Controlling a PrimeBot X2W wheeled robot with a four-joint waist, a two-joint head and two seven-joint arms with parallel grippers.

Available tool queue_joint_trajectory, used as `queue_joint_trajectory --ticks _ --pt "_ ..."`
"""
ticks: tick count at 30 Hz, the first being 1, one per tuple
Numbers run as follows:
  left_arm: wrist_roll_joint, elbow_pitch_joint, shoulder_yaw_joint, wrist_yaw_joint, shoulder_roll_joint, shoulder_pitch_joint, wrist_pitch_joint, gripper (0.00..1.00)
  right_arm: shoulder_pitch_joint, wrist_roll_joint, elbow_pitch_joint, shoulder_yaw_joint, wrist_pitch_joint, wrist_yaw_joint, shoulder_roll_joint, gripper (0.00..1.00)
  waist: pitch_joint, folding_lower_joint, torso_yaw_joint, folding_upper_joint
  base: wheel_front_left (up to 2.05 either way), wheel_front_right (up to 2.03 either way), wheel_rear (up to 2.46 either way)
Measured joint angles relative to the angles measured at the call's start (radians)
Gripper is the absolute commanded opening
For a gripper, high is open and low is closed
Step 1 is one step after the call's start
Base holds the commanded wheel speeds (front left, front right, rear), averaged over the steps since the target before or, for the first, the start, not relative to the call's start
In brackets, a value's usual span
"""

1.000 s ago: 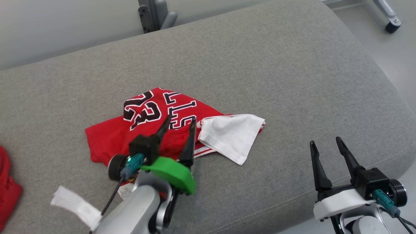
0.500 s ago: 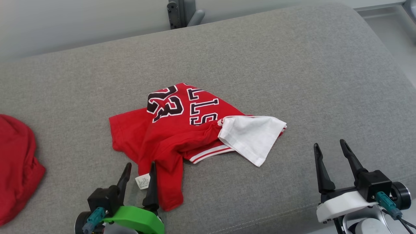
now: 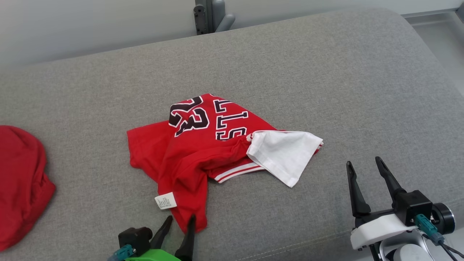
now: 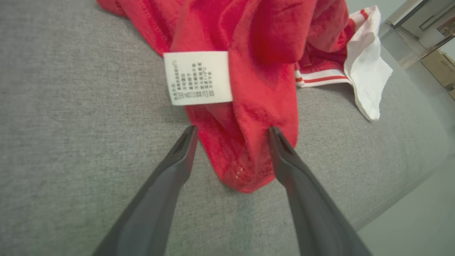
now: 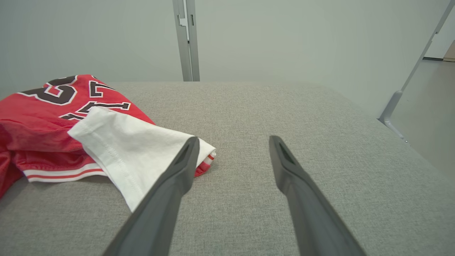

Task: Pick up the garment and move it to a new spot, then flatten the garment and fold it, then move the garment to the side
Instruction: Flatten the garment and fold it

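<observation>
A crumpled red garment [image 3: 188, 159] with black-and-white lettering, a white sleeve [image 3: 286, 156] and a white label [image 3: 165, 200] lies mid-cushion. My left gripper [image 3: 180, 218] is open at the bottom edge of the head view, its fingers straddling the garment's nearest red corner. In the left wrist view that corner [image 4: 245, 167] sits between the spread fingers of the left gripper [image 4: 231, 131], just below the label [image 4: 197, 77]. My right gripper [image 3: 363, 162] hangs open and empty to the right of the garment. The right wrist view has the right gripper [image 5: 233, 139] open beside the white sleeve [image 5: 135, 149].
The grey cushion [image 3: 326, 90] drops off at the near edge and on the right. Another red cloth [image 3: 21, 181] lies at the far left. A grey metal post [image 3: 208, 16] stands behind the cushion.
The left gripper has drawn back from over the garment to its near corner, staying open. A red flap with the label now trails toward the front edge. The camera has shifted too.
</observation>
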Motion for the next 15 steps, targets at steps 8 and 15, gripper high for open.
queue_joint_trajectory --ticks 8,15 --pt "-0.021 0.106 -0.009 -0.062 -0.034 -0.022 -0.013 0.5 0.006 -0.011 0.001 0.004 0.0 0.0 0.0 1.0 -0.008 0.0 -0.017 0.0 0.0 0.0 0.0" --pt "-0.022 0.145 -0.006 -0.094 -0.032 -0.043 -0.023 0.0 0.021 -0.021 0.005 0.004 0.0 0.0 0.0 1.0 -0.024 0.0 -0.02 0.0 0.0 0.0 0.0"
